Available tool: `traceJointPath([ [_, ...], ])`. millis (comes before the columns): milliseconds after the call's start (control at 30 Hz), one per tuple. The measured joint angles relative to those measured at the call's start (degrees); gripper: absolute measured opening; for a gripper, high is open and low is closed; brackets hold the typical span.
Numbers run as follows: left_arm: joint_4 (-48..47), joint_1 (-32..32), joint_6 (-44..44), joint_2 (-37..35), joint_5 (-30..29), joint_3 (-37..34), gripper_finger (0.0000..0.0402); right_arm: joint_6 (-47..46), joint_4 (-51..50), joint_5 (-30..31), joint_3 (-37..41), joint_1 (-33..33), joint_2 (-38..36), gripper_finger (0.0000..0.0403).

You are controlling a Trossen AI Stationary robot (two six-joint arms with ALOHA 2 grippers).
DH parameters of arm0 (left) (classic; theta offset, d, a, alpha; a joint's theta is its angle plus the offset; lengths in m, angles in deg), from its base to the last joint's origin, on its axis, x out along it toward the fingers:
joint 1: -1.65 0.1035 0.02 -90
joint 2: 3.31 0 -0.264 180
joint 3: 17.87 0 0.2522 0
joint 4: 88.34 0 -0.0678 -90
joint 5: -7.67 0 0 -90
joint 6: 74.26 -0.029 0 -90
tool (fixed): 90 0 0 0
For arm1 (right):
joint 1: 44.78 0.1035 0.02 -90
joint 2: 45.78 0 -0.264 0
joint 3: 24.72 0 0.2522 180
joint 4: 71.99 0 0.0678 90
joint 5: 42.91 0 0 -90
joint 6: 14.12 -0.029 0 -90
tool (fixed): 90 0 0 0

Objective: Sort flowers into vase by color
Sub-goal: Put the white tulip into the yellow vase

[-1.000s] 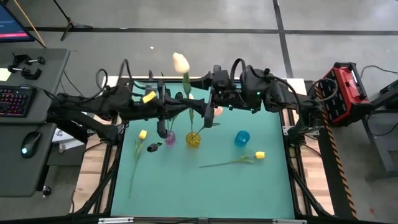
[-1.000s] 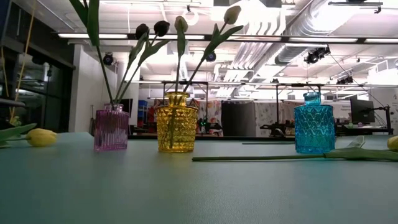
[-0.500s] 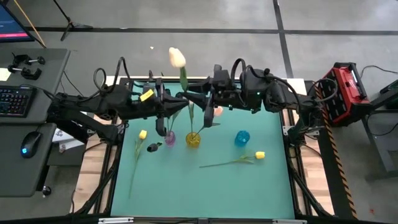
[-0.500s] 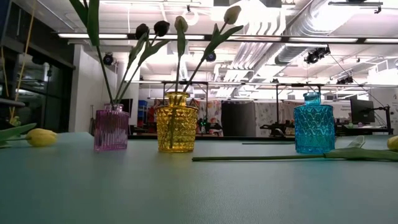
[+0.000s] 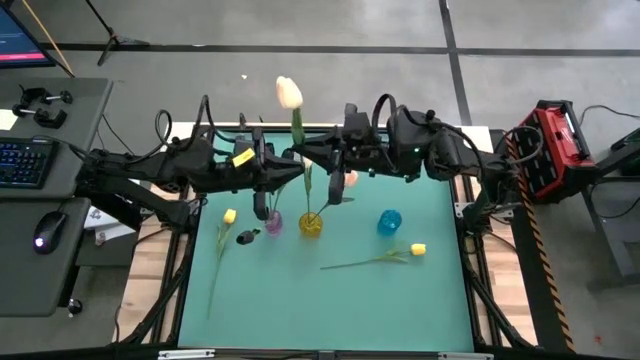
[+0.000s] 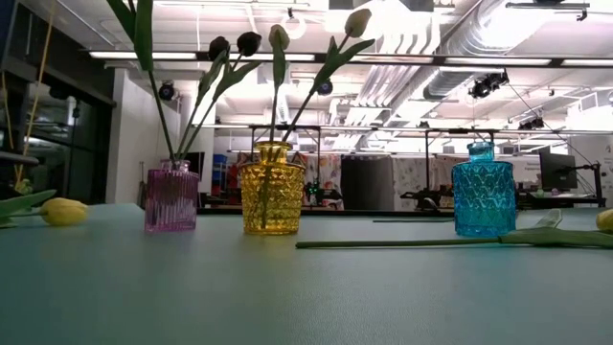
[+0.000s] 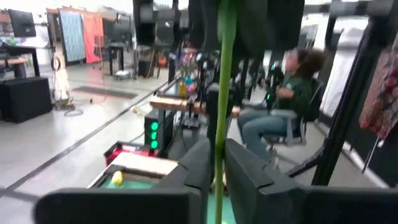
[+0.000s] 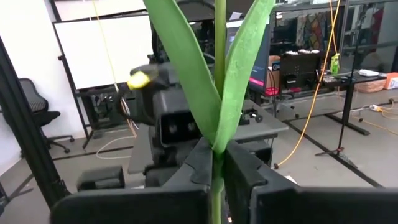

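Both grippers' jaws pinch one cream tulip (image 5: 289, 93) stem.

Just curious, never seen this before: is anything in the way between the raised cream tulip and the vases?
Both the left gripper and right gripper hold the cream tulip above the vases. The stems already in the yellow vase and purple vase crowd their mouths; the blue vase stands empty.
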Motion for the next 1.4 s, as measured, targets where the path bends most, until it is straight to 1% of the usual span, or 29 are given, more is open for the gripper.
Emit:
traceJointPath([
  [100, -6.82, 0.51, 1.05, -1.11, -0.45, 0.42, 0.0070, 0.51, -1.71, 0.09, -0.02, 0.00, -1.02, 0.0003],
  [167, -11.81, 1.02, 3.02, -2.50, -1.33, 1.01, 0.0101, 0.53, -4.22, 1.66, -0.02, 0.02, -2.05, 0.0002],
  [300, -19.28, 1.57, 4.37, -6.41, -5.12, 1.07, 0.0162, -0.63, -12.10, 5.06, -0.06, 0.49, -4.37, 0.0001],
  [400, -21.74, 1.56, 5.43, -9.97, -7.76, 1.07, 0.0194, -4.45, -19.29, 5.64, -0.13, 1.37, -5.06, 0.0001],
  [500, -22.08, 1.55, 5.92, -13.21, -8.60, 0.96, 0.0205, -9.06, -26.95, 5.51, 1.28, 3.27, -4.97, 0.0001],
  [567, -21.51, 1.55, 5.95, -14.93, -8.60, 0.26, 0.0207, -12.02, -28.91, 5.54, 4.48, 4.68, -4.97, 0.0001],
  [667, -20.97, 1.55, 5.99, -17.01, -8.60, -1.31, 0.0207, -15.85, -28.45, 5.65, 11.89, 7.01, -5.74, 0.0001],
  [733, -20.60, 1.55, 6.02, -17.95, -8.58, -2.24, 0.0207, -18.67, -25.55, 4.06, 18.70, 8.33, -6.94, 0.0000],
  [800, -19.42, 1.55, 6.05, -18.45, -8.43, -3.34, 0.0207, -21.86, -18.60, 1.16, 27.48, 9.32, -8.78, 0.0000],
  [867, -18.27, 1.55, 6.23, -18.64, -7.98, -4.68, 0.0207, -24.98, -8.44, -2.09, 37.32, 10.03, -10.92, 0.0000],
  [933, -18.06, 1.55, 7.52, -18.62, -7.37, -5.51, 0.0207, -27.83, 4.51, -4.50, 47.54, 10.35, -13.00, 0.0000],
  [1033, -18.62, 1.55, 9.41, -18.13, -6.95, -5.74, 0.0207, -29.03, 27.93, -4.94, 61.54, 10.04, -15.16, 0.0000],
  [1133, -17.58, 1.55, 9.71, -17.72, -6.92, -5.73, 0.0207, -24.38, 55.91, -3.28, 71.98, 8.78, -14.27, 0.0000],
  [1200, -14.86, 1.55, 10.91, -17.46, -6.90, -5.72, 0.0207, -16.93, 72.94, -2.79, 76.28, 7.60, -12.53, 0.0000],
  [1233, -14.00, 1.55, 11.42, -17.48, -6.90, -5.70, 0.0207, -13.35, 79.12, -2.50, 77.68, 7.03, -11.66, 0.0000],
  [1267, -12.88, 1.55, 11.47, -17.51, -6.91, -5.70, 0.0207, -9.25, 83.36, -2.43, 78.53, 6.43, -10.90, 0.0000],
  [1300, -11.80, 1.55, 11.46, -17.51, -6.91, -5.70, 0.0207, -5.43, 85.24, -2.37, 79.20, 5.94, -10.43, 0.0000],
  [1400, -10.08, 1.55, 11.07, -17.57, -6.92, -5.70, 0.0207, 1.26, 83.43, -0.49, 79.52, 4.73, -10.04, 0.0000],
])
